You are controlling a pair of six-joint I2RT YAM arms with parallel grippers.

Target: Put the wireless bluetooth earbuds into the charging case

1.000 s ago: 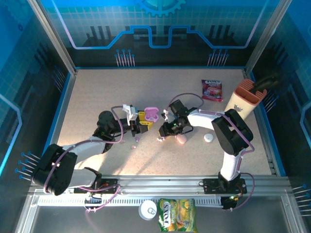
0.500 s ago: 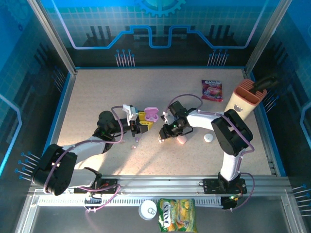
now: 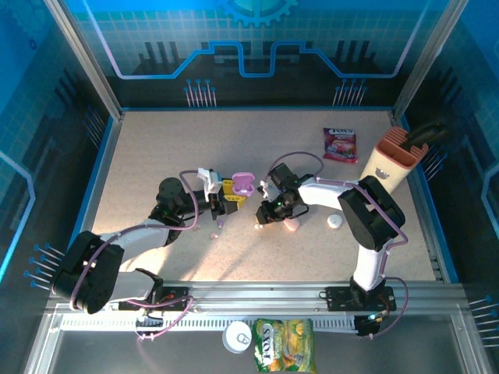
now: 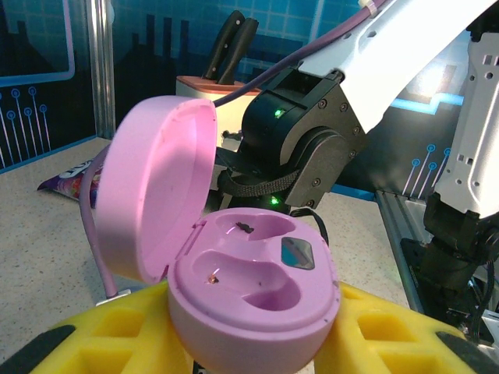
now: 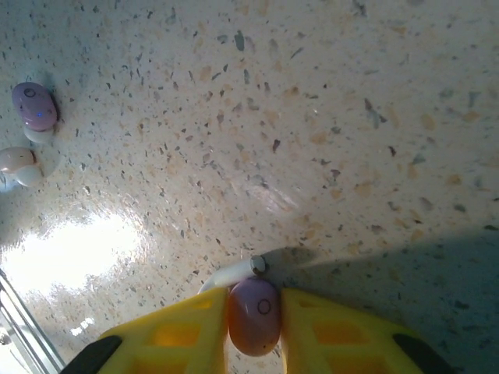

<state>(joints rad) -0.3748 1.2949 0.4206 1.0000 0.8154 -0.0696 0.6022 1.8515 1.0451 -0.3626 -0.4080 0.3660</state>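
Note:
The lilac charging case (image 4: 257, 292) stands open between my left gripper's (image 4: 253, 347) yellow fingers (image 4: 109, 335), lid (image 4: 156, 195) tipped back and both sockets empty. From above, the case (image 3: 243, 183) sits left of centre with my left gripper (image 3: 228, 195) shut on it. My right gripper (image 5: 255, 300) points down at the table, its jaws shut on a lilac earbud (image 5: 254, 315) with a white stem beside it. Seen from above, my right gripper (image 3: 261, 218) hangs just right of the case. Two more earbuds, one lilac (image 5: 35, 107) and one whitish pink (image 5: 17, 166), lie loose on the table.
A pink closed case (image 3: 291, 224) and a white round case (image 3: 334, 221) lie right of my right gripper. A snack packet (image 3: 340, 145) and a knife block (image 3: 395, 160) stand at the back right. A tin (image 3: 236, 335) and a green packet (image 3: 284, 344) lie beyond the front rail.
My right gripper's jaws have closed in on the lilac earbud and shifted slightly left. The left arm still holds the open case in about the same place.

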